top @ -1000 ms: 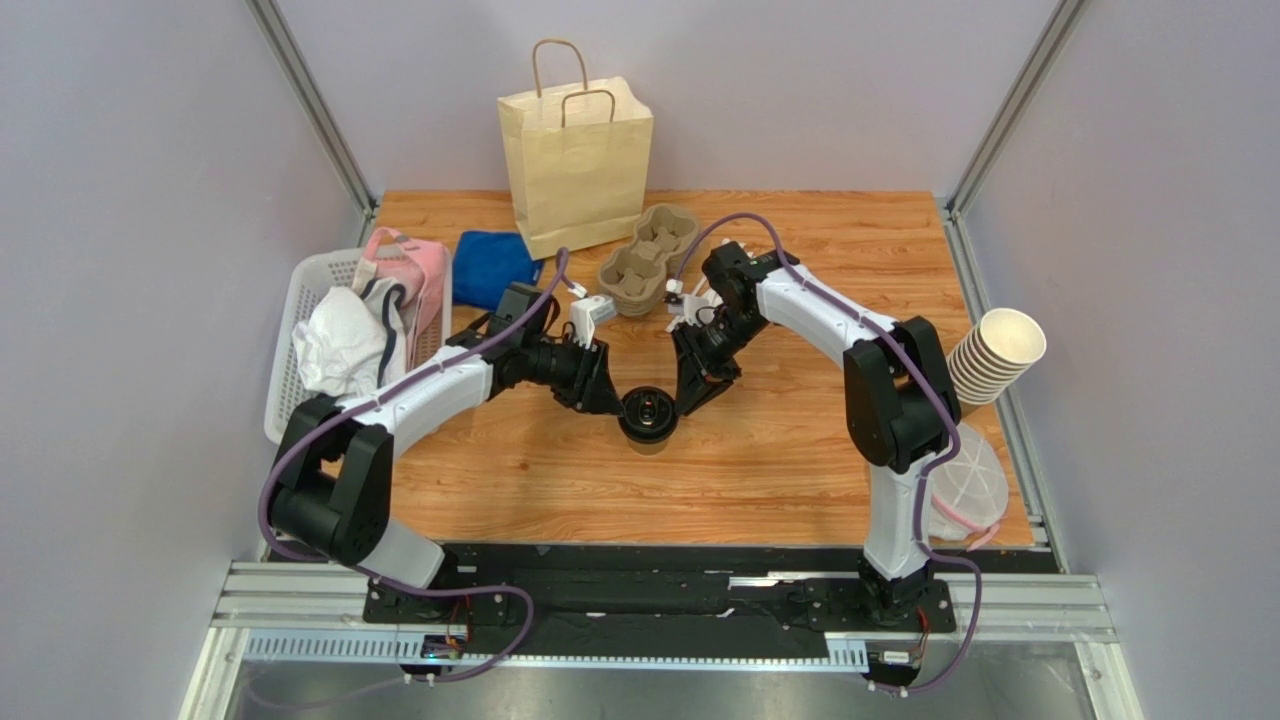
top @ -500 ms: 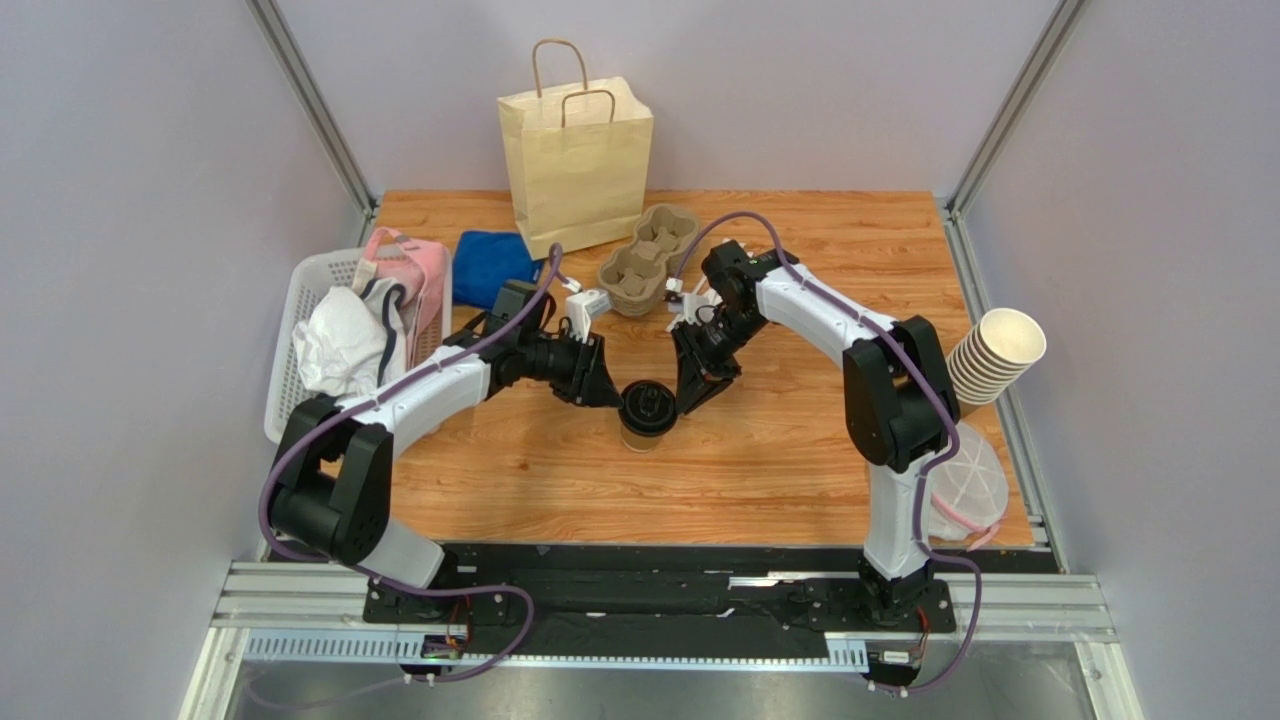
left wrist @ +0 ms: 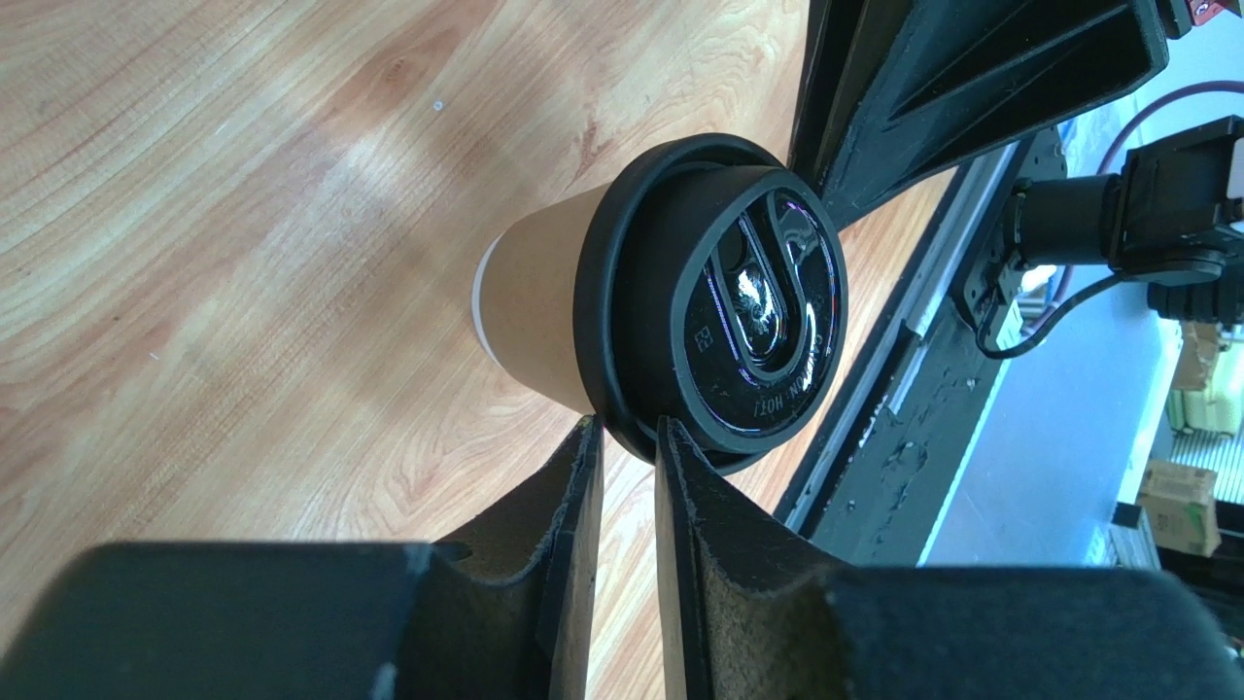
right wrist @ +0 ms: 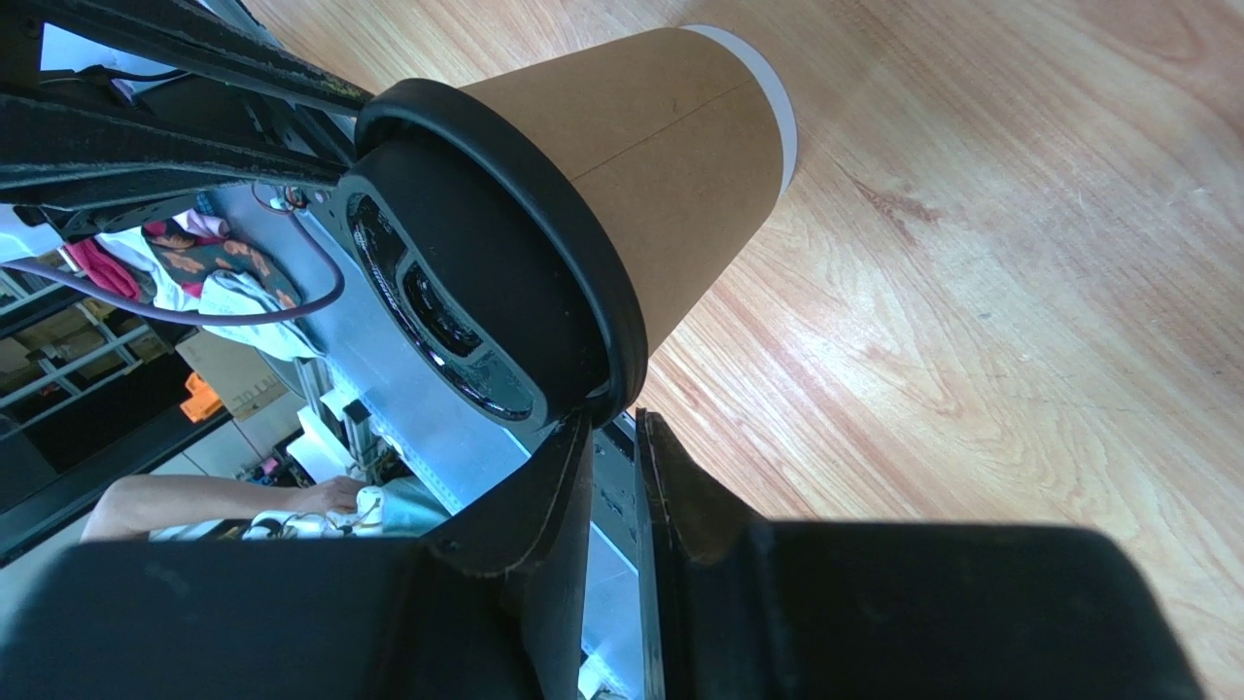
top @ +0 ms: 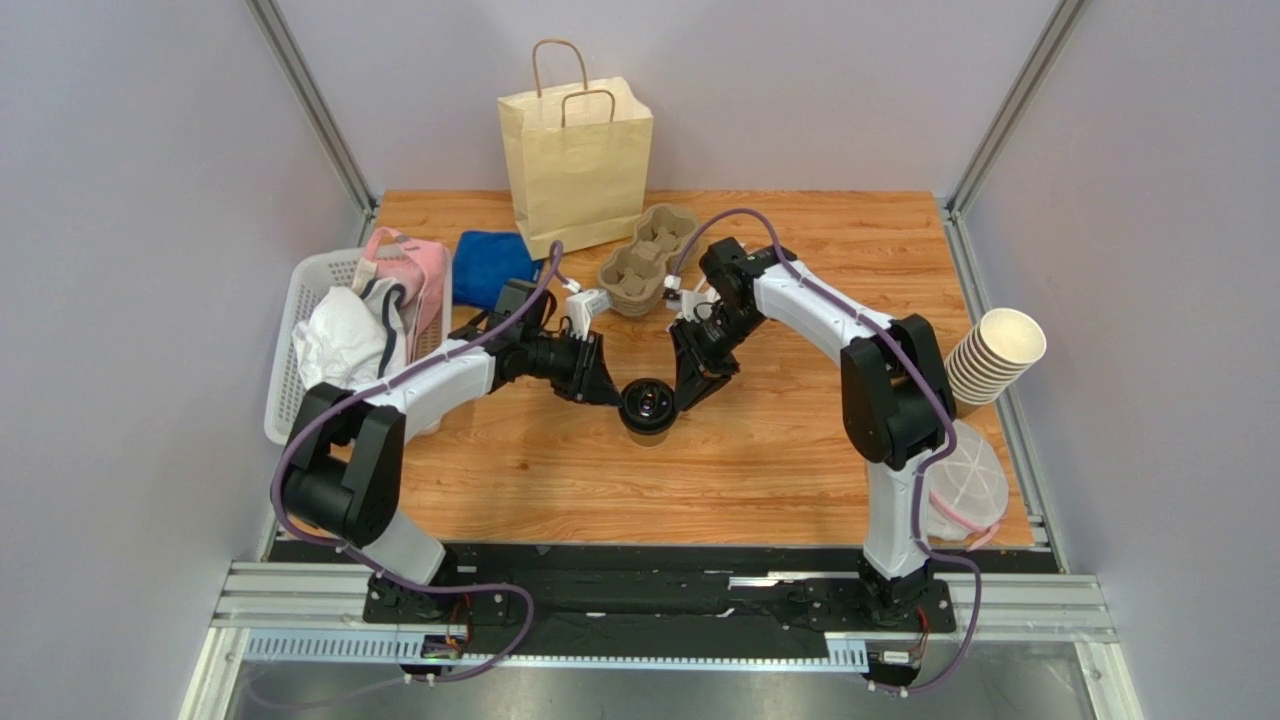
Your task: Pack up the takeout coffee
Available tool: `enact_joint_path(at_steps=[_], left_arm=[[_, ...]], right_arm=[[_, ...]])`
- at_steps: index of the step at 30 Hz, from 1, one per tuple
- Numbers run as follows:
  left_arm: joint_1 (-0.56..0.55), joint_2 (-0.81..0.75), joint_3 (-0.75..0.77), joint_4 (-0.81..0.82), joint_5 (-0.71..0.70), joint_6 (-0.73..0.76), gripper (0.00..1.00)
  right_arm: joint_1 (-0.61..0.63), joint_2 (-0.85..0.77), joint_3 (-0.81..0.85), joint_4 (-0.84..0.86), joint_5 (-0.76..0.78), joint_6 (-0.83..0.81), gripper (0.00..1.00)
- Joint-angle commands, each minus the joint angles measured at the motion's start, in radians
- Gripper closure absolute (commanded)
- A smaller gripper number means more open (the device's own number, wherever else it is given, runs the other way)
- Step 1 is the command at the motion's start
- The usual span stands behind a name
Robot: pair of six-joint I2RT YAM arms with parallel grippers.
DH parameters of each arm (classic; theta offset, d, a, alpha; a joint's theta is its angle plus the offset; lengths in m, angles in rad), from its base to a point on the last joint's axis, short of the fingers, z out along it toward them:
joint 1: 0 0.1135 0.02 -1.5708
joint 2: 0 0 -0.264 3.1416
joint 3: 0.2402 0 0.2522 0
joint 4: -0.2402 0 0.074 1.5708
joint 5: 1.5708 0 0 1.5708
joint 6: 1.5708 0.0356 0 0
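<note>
The takeout coffee [top: 649,402], a tan paper cup with a black lid, stands mid-table between both grippers. My left gripper [top: 613,393] is at its left side. In the left wrist view the jaws [left wrist: 625,438] are nearly closed, pinching the lid's rim of the cup [left wrist: 701,292]. My right gripper [top: 684,398] is at its right side. In the right wrist view its jaws [right wrist: 613,430] are nearly closed on the lid's rim of the cup [right wrist: 584,190]. The paper bag [top: 579,158] stands upright at the back edge.
A cardboard cup carrier [top: 649,258] lies in front of the bag, a blue cloth [top: 489,267] to its left. A white basket [top: 293,323] of cloths sits at the left edge. A stack of lidless cups [top: 999,353] and a clear container [top: 965,483] are at the right edge.
The cup has stayed in about the same place with both grippers at its lid.
</note>
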Motion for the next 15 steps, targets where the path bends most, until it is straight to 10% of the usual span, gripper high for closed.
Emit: enact_joint_path(at_steps=[1, 15], left_arm=[[-0.007, 0.046, -0.009, -0.031, -0.064, 0.035, 0.75], [-0.007, 0.086, -0.015, -0.029, -0.069, 0.040, 0.80]], right_arm=[[0.015, 0.043, 0.019, 0.041, 0.084, -0.011, 0.81], [0.015, 0.101, -0.020, 0.083, 0.152, -0.002, 0.86]])
